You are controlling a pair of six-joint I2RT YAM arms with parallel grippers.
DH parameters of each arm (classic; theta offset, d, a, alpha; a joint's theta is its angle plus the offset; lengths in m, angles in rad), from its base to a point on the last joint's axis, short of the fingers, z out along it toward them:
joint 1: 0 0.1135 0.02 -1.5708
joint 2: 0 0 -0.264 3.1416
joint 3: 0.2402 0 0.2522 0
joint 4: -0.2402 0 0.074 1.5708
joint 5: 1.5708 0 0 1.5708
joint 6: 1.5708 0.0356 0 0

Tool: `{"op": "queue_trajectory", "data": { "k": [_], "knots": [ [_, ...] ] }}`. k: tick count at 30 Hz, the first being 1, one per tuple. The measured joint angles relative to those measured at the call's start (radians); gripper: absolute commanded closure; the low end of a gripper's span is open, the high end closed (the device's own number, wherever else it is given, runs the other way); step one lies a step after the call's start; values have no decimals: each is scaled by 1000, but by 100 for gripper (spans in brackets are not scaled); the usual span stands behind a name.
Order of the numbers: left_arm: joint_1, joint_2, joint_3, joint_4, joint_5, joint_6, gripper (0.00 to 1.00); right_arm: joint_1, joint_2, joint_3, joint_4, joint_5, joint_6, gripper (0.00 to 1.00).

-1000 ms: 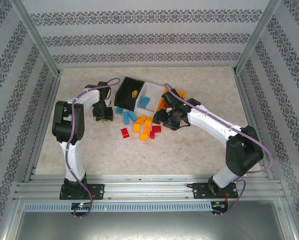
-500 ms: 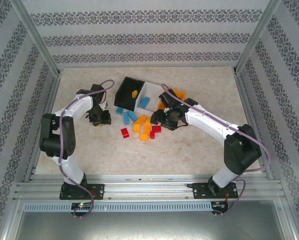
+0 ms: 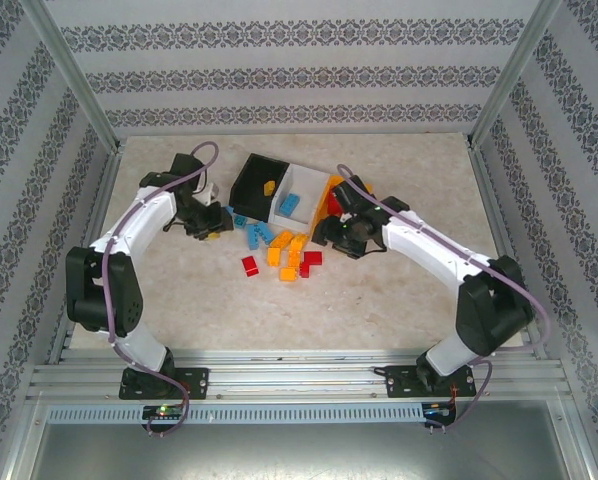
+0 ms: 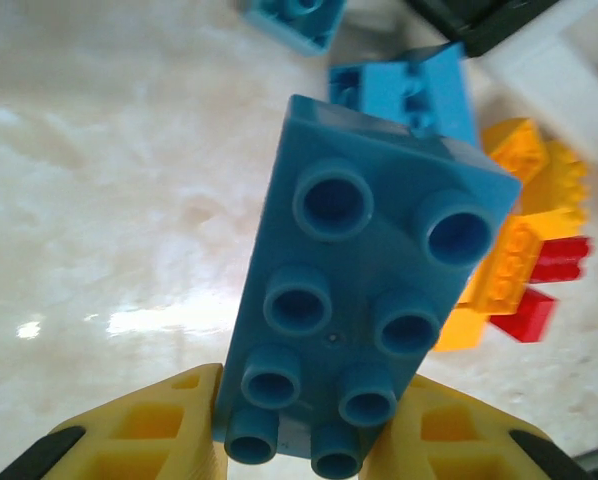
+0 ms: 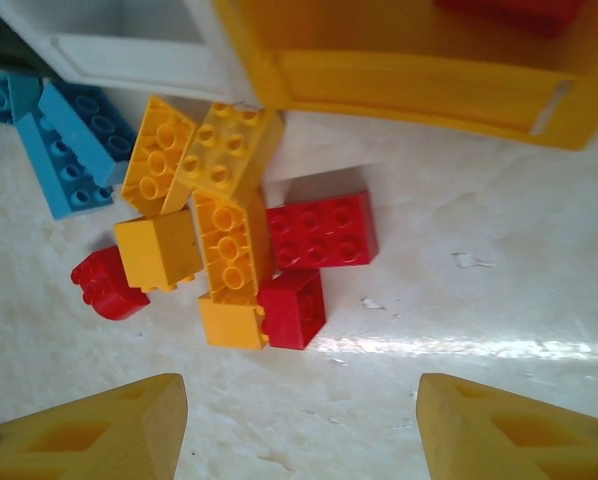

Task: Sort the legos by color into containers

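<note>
the left arm rises from its base at the near left, folds at a low elbow and stretches away toward the far side, its wrist turned to the right. the left tool has its yellow fingers clamped on a blue brick, studs facing the wrist camera. the right arm reaches up and leftward from its base, wrist tipped down. the right tool hangs with its yellow fingers spread wide apart.
</note>
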Motion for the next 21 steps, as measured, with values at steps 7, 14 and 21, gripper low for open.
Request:
{"op": "queue_trajectory", "data": {
  "k": [7,14,21],
  "knots": [
    [-97,119,161,74,92,-65,68,-74,-111,-80,-12,0,-1,37],
    [-187,304,353,100,136,-109,68,-146,-196,-130,-42,0,-10,37],
    [-243,473,557,99,149,-123,68,-198,-257,-169,-67,0,-27,37]
  ]
}}
